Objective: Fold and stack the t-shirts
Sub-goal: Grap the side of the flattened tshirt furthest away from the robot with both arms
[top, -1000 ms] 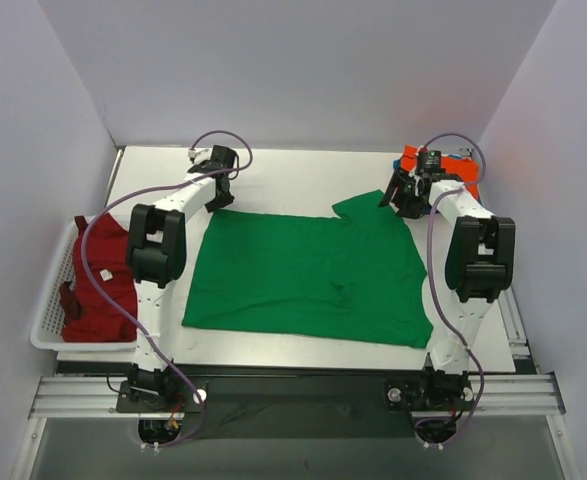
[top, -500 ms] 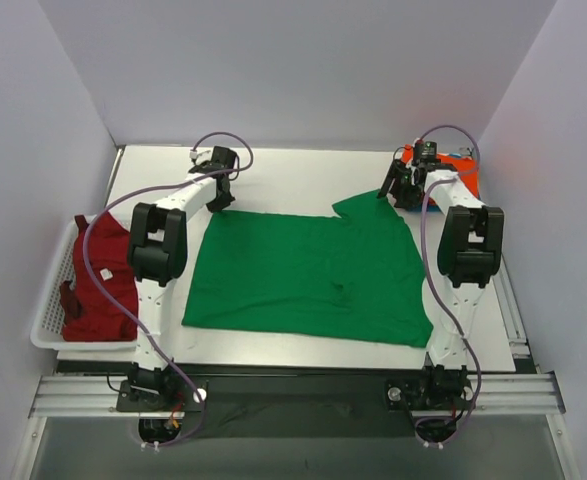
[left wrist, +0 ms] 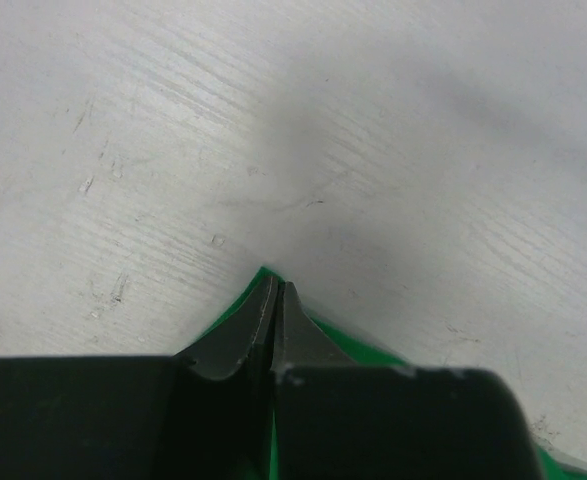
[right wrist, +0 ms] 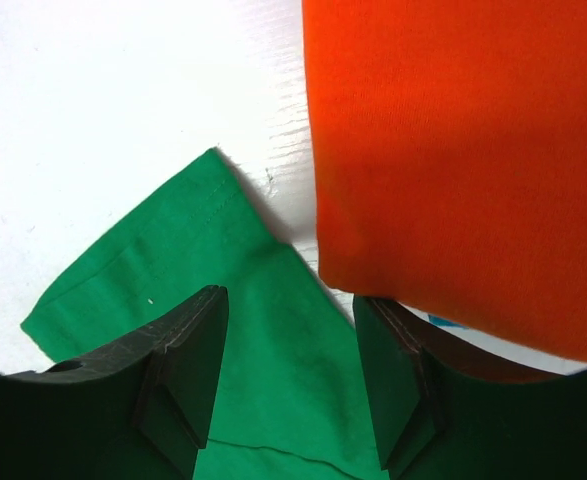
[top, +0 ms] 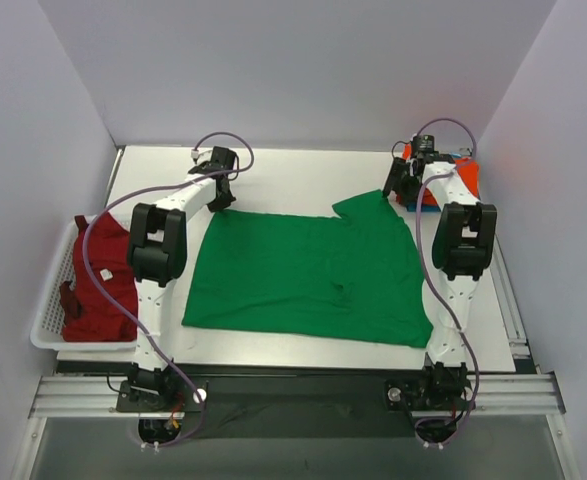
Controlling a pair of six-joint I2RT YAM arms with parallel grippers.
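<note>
Right tool (right wrist: 288,300) backs toward the orange-red t-shirt (right wrist: 453,150), jaws apart over the green t-shirt (top: 303,275) sleeve; left tool (left wrist: 276,288) clamps its corner.

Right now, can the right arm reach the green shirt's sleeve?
Probably yes: the right gripper hangs open over the sleeve of the green shirt, nothing between; the orange shirt lies beside.

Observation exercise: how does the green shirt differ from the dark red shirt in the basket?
The green shirt lies spread flat on the table; the red shirt sits crumpled in the basket. The left gripper pinches the green shirt's corner; no gripper touches the red shirt. Both are unfolded.
</note>
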